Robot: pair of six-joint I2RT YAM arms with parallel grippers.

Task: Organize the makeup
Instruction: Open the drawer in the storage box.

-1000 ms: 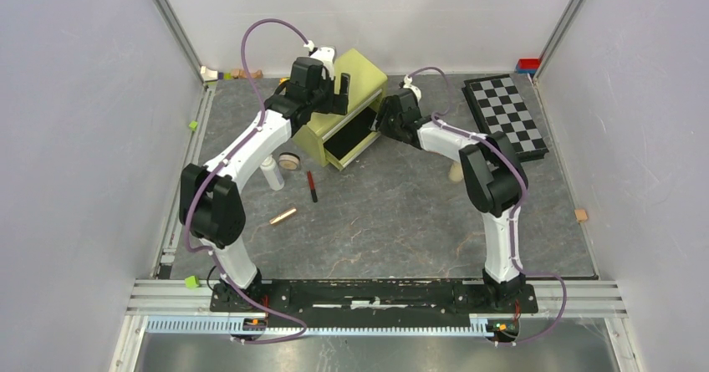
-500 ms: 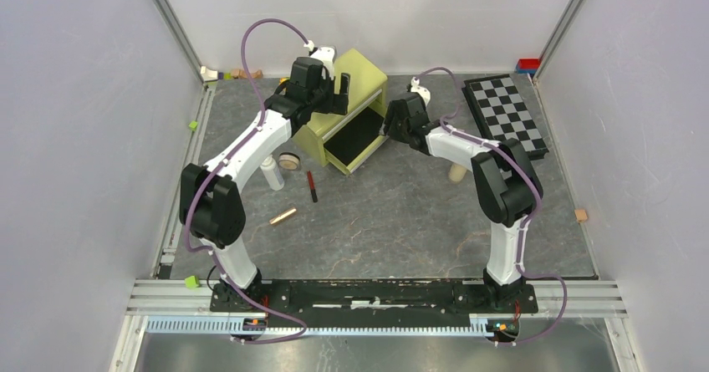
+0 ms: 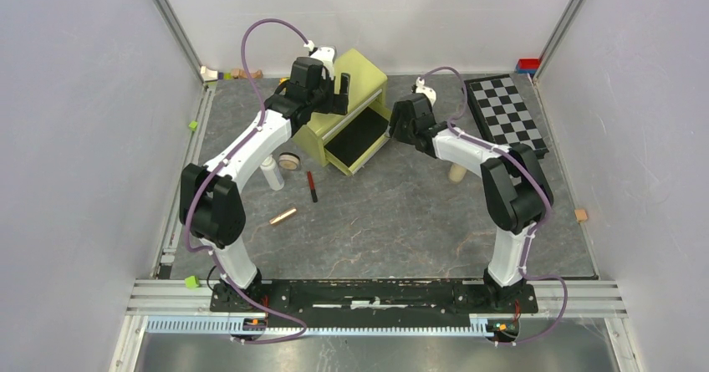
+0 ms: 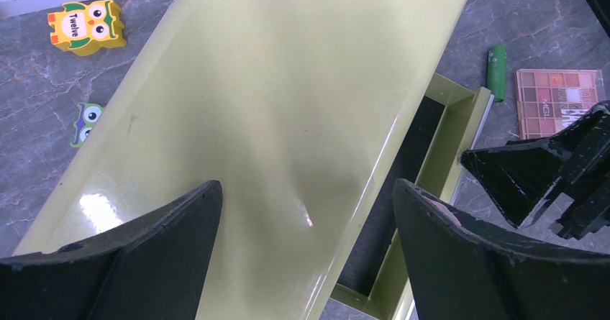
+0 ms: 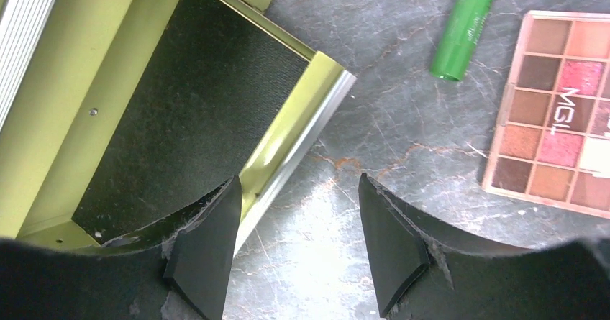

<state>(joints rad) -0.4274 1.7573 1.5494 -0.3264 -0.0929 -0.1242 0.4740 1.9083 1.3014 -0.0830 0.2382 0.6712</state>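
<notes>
A yellow-green drawer box [image 3: 358,78] stands at the back middle, its black-lined drawer [image 3: 357,135] pulled out. My left gripper [image 4: 306,187] rests open over the box's lid [image 4: 288,83]. My right gripper [image 5: 298,183] is open and empty just outside the drawer's front rim [image 5: 288,144], with its left finger at the rim. A green stick [image 5: 464,25] and a pink-brown eyeshadow palette [image 5: 557,108] lie on the floor beyond it. Left of the box lie a white bottle [image 3: 270,173], a round tan compact [image 3: 289,161], a red-black pencil [image 3: 312,186] and a rose-gold tube [image 3: 283,216].
A chequered board [image 3: 506,114] lies at the back right. Owl blocks [image 4: 86,25] and other toy blocks [image 3: 230,74] sit by the back left wall. A small tan piece [image 3: 456,172] lies beside my right arm, and a tan block [image 3: 580,215] near the right wall.
My right gripper has drawn back to the right, out of the drawer, and its jaws have spread a little. The left arm has stayed on the box.
</notes>
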